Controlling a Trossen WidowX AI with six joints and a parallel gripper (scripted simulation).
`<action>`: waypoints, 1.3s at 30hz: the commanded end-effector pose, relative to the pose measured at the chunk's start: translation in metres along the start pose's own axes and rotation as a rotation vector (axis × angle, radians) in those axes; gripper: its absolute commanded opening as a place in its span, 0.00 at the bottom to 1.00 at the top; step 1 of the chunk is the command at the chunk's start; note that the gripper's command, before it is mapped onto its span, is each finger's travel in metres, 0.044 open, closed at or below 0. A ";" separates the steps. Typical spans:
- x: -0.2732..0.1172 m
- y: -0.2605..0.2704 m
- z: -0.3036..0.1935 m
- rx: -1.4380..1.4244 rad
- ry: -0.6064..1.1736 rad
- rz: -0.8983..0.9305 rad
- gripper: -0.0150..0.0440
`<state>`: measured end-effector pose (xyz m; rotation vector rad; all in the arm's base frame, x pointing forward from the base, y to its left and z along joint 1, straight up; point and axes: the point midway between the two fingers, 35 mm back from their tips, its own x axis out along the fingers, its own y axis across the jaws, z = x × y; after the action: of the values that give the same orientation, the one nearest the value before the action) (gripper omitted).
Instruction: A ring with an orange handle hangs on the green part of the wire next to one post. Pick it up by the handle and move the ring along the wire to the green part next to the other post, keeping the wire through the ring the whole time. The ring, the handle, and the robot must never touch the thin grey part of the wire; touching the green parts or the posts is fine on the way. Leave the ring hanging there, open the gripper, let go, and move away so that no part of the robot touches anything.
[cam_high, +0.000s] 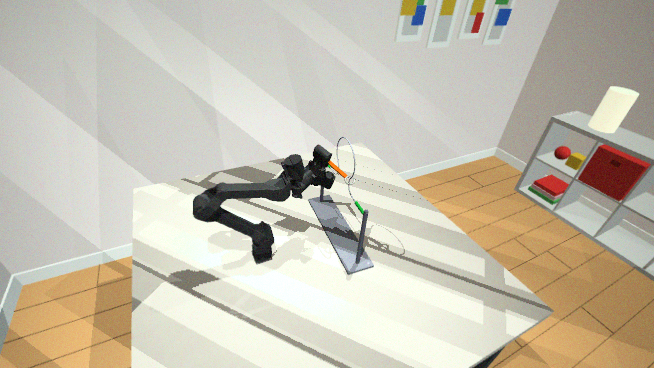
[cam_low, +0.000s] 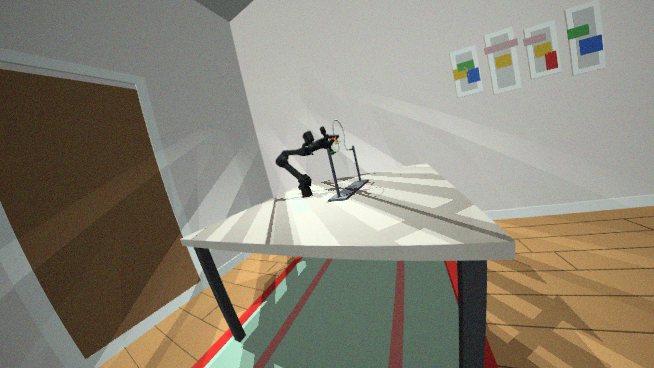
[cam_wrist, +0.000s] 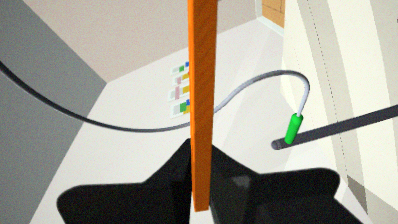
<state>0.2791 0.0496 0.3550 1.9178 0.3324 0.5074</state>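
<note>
My gripper (cam_high: 330, 164) (cam_wrist: 195, 143) is shut on the orange handle (cam_high: 337, 169) (cam_low: 336, 140) (cam_wrist: 203, 75), held high between the posts. The small pale ring at the handle's far end overlaps the lower grey wire, short of the green part (cam_high: 360, 207) by the near post (cam_high: 362, 237) (cam_low: 333, 175). The wire seems to pass through it; contact is too small to tell. The ring is out of the wrist view. The grey wire (cam_wrist: 150, 130) arches up and passes behind the handle in the wrist view, which also shows one green part (cam_wrist: 294, 128) beside a post top.
The far post (cam_low: 357, 165) stands on the same grey base plate (cam_high: 342, 247). The wire's tall loop (cam_high: 354, 156) rises beside the handle. The arm reaches over the table (cam_high: 300, 320) from its base. A shelf (cam_high: 575, 117) stands beyond the table.
</note>
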 end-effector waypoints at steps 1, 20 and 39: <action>0.003 0.012 -0.001 0.038 -0.023 0.030 0.00; 0.006 0.036 0.003 0.094 -0.073 0.045 0.00; 0.006 0.032 0.004 -0.086 -0.084 -0.084 0.00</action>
<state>0.2865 0.0359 0.3823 1.8691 0.3235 0.3811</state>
